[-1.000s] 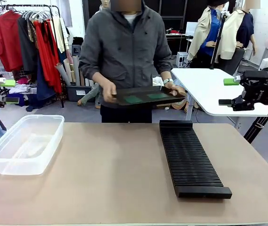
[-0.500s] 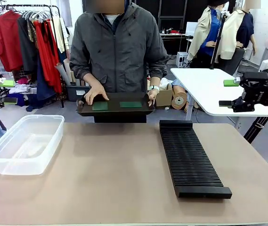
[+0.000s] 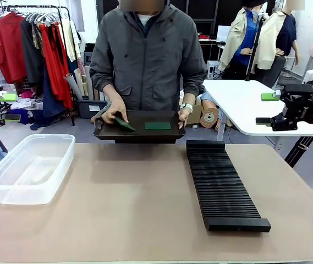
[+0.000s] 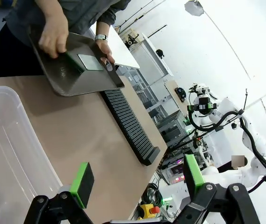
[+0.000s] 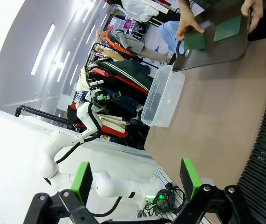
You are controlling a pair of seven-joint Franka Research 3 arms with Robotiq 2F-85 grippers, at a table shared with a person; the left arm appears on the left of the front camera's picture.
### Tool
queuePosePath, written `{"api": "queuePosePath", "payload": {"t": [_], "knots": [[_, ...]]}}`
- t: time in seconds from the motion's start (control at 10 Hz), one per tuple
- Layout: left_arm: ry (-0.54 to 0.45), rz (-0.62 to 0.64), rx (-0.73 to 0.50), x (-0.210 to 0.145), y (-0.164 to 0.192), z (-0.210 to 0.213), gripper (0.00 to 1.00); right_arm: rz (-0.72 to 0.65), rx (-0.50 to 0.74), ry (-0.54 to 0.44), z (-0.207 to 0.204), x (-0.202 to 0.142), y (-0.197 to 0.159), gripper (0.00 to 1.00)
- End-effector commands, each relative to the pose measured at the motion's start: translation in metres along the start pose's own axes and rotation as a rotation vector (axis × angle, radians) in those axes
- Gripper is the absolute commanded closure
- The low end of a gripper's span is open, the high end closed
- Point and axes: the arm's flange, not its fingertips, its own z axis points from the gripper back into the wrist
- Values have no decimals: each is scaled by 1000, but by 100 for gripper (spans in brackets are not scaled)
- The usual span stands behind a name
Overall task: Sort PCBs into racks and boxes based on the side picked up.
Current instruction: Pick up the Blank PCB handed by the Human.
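- Front view: PCBs on black tray in person's hands at surface's far edge, one tilted
- Rack right, clear box left
- Wrist views: left pincer, right pincer both spread, empty

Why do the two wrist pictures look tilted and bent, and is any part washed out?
Left wrist view: wide lens, rolled, so the table slants; the white wall is overexposed. Right wrist view: also rolled, glare at left. Front view: level, sharp, soft shadow beneath the tray.
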Motion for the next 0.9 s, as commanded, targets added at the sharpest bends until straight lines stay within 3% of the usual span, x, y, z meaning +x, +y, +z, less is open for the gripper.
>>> {"api": "queuePosePath", "payload": {"t": [0.0, 0.8], "knots": [[-2, 14, -2, 0, -2, 0, 0, -20, 9, -5, 0, 1, 3, 0], [-2, 14, -2, 0, -2, 0, 0, -20, 9, -5, 0, 1, 3, 0]]}}
